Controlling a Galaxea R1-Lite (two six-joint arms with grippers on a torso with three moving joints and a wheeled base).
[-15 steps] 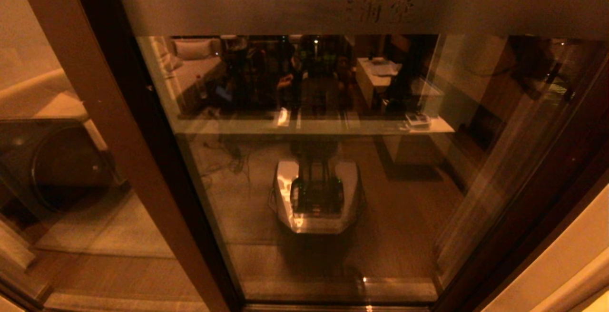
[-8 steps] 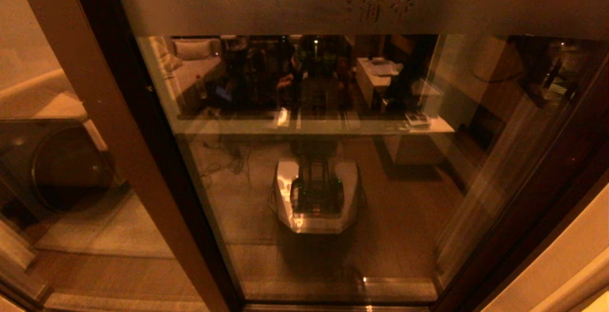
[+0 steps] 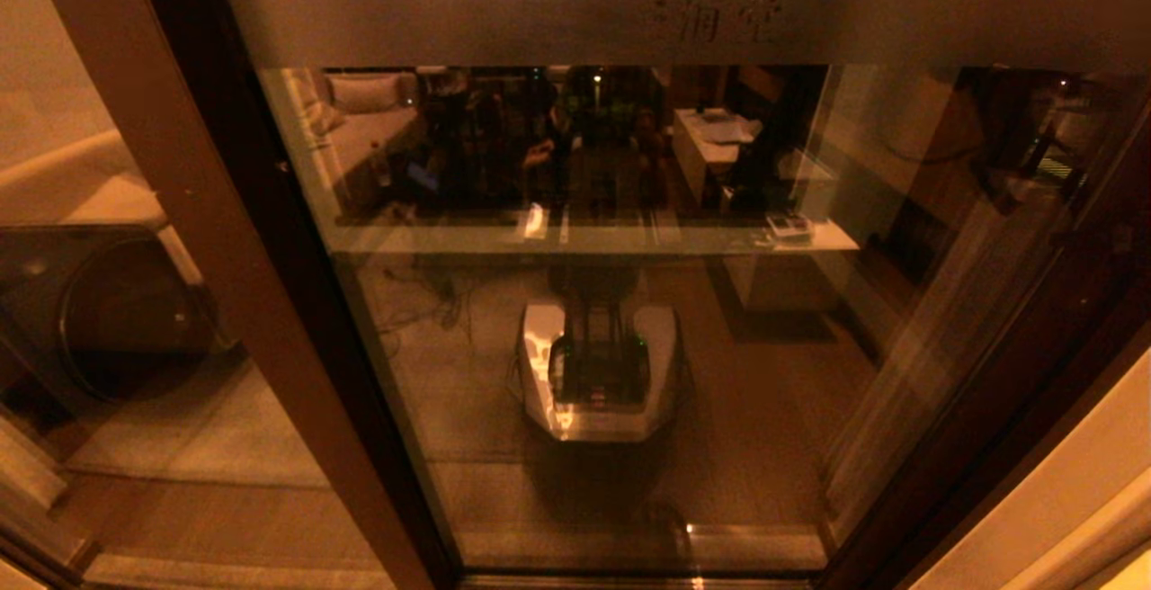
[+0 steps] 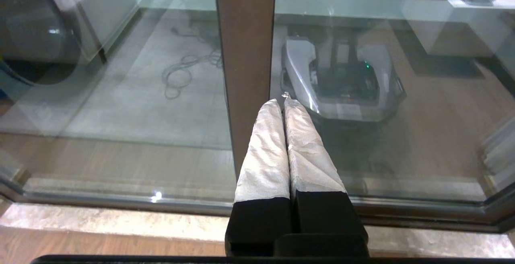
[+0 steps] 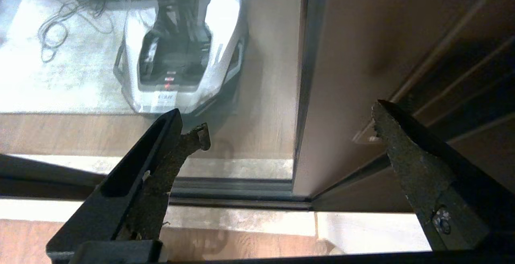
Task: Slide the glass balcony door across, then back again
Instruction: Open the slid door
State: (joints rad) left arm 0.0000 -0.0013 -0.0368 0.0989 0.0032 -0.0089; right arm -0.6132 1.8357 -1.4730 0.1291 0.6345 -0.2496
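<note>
The glass balcony door [image 3: 504, 19] fills the head view, its frosted band with three etched characters across the top and dark brown stiles at both sides. Neither gripper shows in the head view. My left gripper [image 4: 281, 101] is shut with nothing held; its white-wrapped fingertips [image 4: 272, 107] rest at the edge of a brown upright frame post [image 4: 245, 46], just above the sill. My right gripper [image 5: 287, 129] is open, its dark fingers [image 5: 189, 139] spread to either side of the door's right stile [image 5: 342, 67], near the floor track [image 5: 233, 193].
Left of the brown post [image 3: 216, 239] stands another glass pane [image 3: 117, 410] without characters. A grooved jamb [image 5: 462, 75] and a pale wall [image 3: 1061, 500] close off the right. A pale stone sill [image 4: 120, 219] runs below the track. The glass mirrors the robot's base [image 3: 598, 374].
The door and its frame hold their place. Only faint reflections near the door's right stile shift a little.
</note>
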